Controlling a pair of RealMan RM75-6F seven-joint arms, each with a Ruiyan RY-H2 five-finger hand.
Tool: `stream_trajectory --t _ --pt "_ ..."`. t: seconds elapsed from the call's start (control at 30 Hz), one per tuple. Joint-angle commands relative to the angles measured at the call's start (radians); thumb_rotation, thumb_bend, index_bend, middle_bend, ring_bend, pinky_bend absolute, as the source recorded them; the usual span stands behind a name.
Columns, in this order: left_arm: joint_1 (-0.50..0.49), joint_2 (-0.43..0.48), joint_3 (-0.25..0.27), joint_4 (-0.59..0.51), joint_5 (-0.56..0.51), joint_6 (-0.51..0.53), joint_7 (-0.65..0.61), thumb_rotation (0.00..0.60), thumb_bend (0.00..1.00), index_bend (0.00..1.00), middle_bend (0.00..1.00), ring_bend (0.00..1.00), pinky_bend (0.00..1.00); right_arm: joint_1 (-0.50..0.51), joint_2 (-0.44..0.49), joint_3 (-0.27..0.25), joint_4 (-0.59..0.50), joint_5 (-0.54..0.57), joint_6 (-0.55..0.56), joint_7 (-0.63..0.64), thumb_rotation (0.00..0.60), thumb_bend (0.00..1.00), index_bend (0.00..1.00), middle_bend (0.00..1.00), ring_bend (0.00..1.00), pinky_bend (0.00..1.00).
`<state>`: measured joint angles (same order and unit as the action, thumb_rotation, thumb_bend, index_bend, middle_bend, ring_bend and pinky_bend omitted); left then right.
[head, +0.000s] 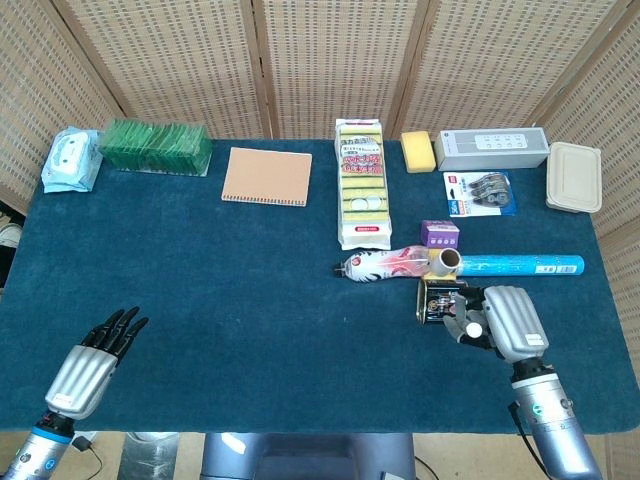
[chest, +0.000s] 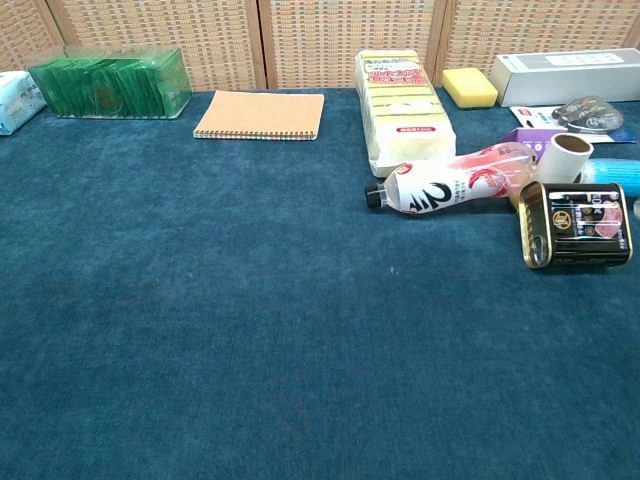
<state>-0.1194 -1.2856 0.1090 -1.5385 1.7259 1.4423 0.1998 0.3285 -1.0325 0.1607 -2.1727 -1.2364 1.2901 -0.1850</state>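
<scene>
A black and gold tin can (head: 438, 300) lies on its side on the blue tablecloth (head: 250, 300), also seen in the chest view as the can (chest: 578, 224). My right hand (head: 495, 320) is right beside it, fingers curled toward the can's right end; I cannot tell whether they touch it. It holds something white with a round end. My left hand (head: 95, 362) hovers over the near left corner, fingers stretched out and apart, far from any object. Just behind the can lie a red and white bottle (head: 385, 264) and a blue tube (head: 520, 264).
A purple box (head: 440, 234) and a sponge pack (head: 362, 185) sit behind the bottle. Along the back: wipes (head: 71, 160), green box (head: 155, 146), notebook (head: 266, 176), yellow sponge (head: 418, 150), grey box (head: 492, 148), tape pack (head: 481, 192), beige container (head: 574, 177).
</scene>
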Motion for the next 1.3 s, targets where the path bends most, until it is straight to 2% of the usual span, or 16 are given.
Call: stream_trajectory --t 0.03,0.13,0.2,0.27,0.33,0.47,0.53,0.57,0.67,0.73,0.9,0.97,1.07,1.1,1.23,1.3 --pt "0.003 0.002 0.013 -0.004 0.016 0.004 -0.005 0.600 0.21 0.03 0.02 0.02 0.21 -0.026 0.007 -0.013 -0.035 -0.084 0.027 0.098 0.600 0.46 0.81 1.00 1.00 0.92" --pt "0.005 0.005 0.018 -0.002 0.028 0.012 -0.012 0.600 0.21 0.03 0.02 0.02 0.21 -0.005 -0.035 0.053 -0.005 0.049 0.067 0.045 0.600 0.46 0.81 1.00 1.00 0.92" --pt "0.004 0.006 0.014 0.000 0.024 0.013 -0.013 0.600 0.21 0.03 0.02 0.02 0.21 -0.008 -0.033 0.004 -0.019 0.031 0.037 -0.004 0.600 0.46 0.81 1.00 1.00 0.92" --pt "0.000 0.005 0.004 -0.001 0.008 0.003 -0.014 0.600 0.21 0.03 0.02 0.02 0.21 -0.013 0.000 -0.095 -0.050 -0.057 -0.061 -0.005 0.600 0.45 0.81 1.00 1.00 0.92" --pt "-0.003 0.000 -0.002 0.000 -0.002 -0.004 -0.004 0.600 0.21 0.03 0.02 0.02 0.21 -0.012 0.026 -0.116 -0.062 -0.105 -0.091 0.027 0.600 0.45 0.81 1.00 1.00 0.92" --pt "0.000 -0.004 0.006 -0.002 0.006 -0.005 0.006 0.600 0.21 0.03 0.02 0.02 0.21 -0.007 -0.002 -0.028 -0.031 -0.079 -0.002 0.051 0.600 0.45 0.81 1.00 1.00 0.92" --pt "0.001 0.003 0.017 -0.006 0.022 0.000 -0.006 0.600 0.20 0.03 0.02 0.02 0.21 0.008 -0.068 0.066 0.033 0.036 0.088 0.004 0.600 0.45 0.81 1.00 1.00 0.92" --pt "0.001 0.005 0.018 -0.005 0.025 0.005 -0.008 0.600 0.20 0.03 0.02 0.02 0.21 0.015 -0.086 0.066 0.042 0.065 0.088 -0.030 0.600 0.45 0.81 1.00 1.00 0.92" --pt "-0.001 0.008 0.009 -0.005 0.014 0.004 -0.017 0.600 0.20 0.03 0.02 0.02 0.21 0.011 -0.060 -0.083 0.016 -0.018 -0.029 -0.112 0.600 0.45 0.82 1.00 1.00 0.92" --pt "-0.005 0.003 -0.004 -0.003 -0.004 -0.004 -0.007 0.600 0.20 0.03 0.02 0.02 0.21 0.011 -0.029 -0.124 -0.007 -0.078 -0.069 -0.103 0.600 0.44 0.82 1.00 1.00 0.92" --pt "0.003 0.003 0.020 -0.007 0.024 0.004 -0.005 0.600 0.20 0.03 0.02 0.02 0.21 0.017 -0.163 0.064 0.083 0.026 0.142 -0.138 0.600 0.44 0.82 1.00 1.00 0.92" --pt "0.001 0.013 0.027 -0.009 0.036 0.007 -0.023 0.600 0.20 0.03 0.02 0.02 0.21 0.020 -0.160 0.024 0.051 0.042 0.104 -0.185 0.600 0.45 0.82 1.00 1.00 0.92" --pt "-0.003 0.012 0.011 -0.005 0.020 0.006 -0.023 0.600 0.21 0.03 0.02 0.02 0.21 0.018 -0.050 -0.116 -0.035 -0.033 -0.053 -0.181 0.600 0.44 0.82 1.00 1.00 0.92" --pt "-0.004 0.005 0.000 -0.002 0.005 0.002 -0.012 0.600 0.21 0.03 0.02 0.02 0.21 0.023 -0.018 -0.115 -0.054 -0.056 -0.071 -0.151 0.600 0.44 0.82 1.00 1.00 0.92" --pt "0.002 -0.003 0.009 -0.003 0.011 0.002 0.009 0.600 0.20 0.03 0.02 0.02 0.22 0.027 -0.148 0.075 0.064 0.041 0.146 -0.129 0.600 0.44 0.82 1.00 1.00 0.93" --pt "0.002 0.009 0.025 -0.005 0.029 0.004 -0.010 0.600 0.20 0.03 0.02 0.02 0.22 0.034 -0.162 0.067 0.052 0.070 0.126 -0.146 0.600 0.44 0.82 1.00 1.00 0.93"
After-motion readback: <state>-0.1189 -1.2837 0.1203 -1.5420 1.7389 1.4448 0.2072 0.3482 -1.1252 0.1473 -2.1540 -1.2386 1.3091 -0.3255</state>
